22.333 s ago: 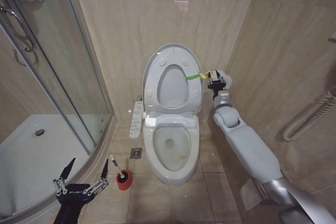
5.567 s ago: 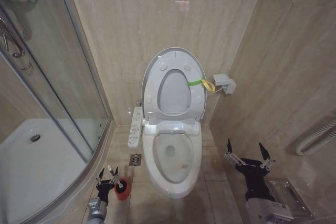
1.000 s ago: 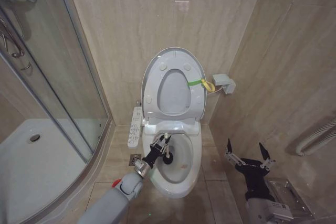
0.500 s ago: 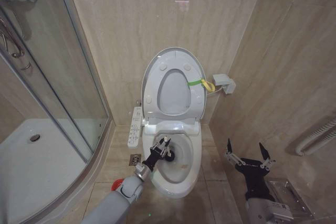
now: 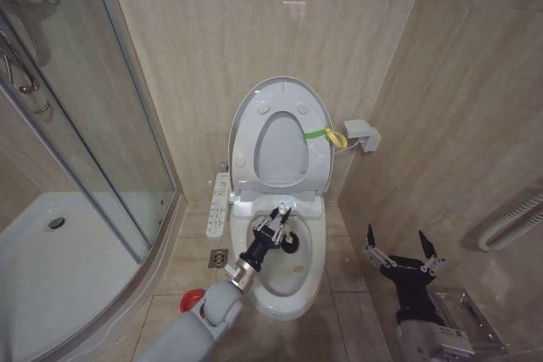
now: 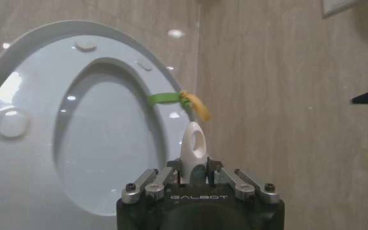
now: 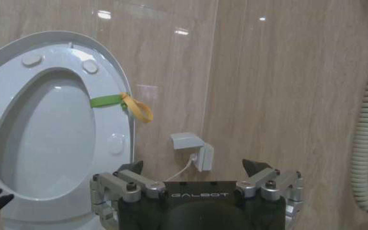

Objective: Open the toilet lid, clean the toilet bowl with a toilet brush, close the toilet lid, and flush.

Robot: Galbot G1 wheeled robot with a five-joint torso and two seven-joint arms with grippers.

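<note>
Over the last second the left gripper has swept from the near-left rim across to the middle-back of the basin, carrying the thin white-handled toilet brush with it, and the arm has stretched further forward to follow. From the left wrist the fingers are pressed together on the brush's white handle, whose flat tip with its hanging hole stands up out of the clamp. The dark brush head hangs just below and to the right of the gripper, down inside the white ceramic oval toilet bowl, close to its back wall; whether the bristles touch the ceramic I cannot tell. That shift reads as a scrubbing stroke, so the cleaning step looks to be under way rather than finished. Straight beyond the gripper the large glossy white plastic toilet lid stands upright against the beige tiled wall, its yellow-green strap loop hanging off the edge on the gripper's right, so opening is done and closing and flushing are left. Behind the arm's elbow, on the floor, the small round red holder cup sits without the brush. Well off to the other side of the bowl the right gripper hovers low near the wall with its fingers spread wide, holding nothing, idle
</note>
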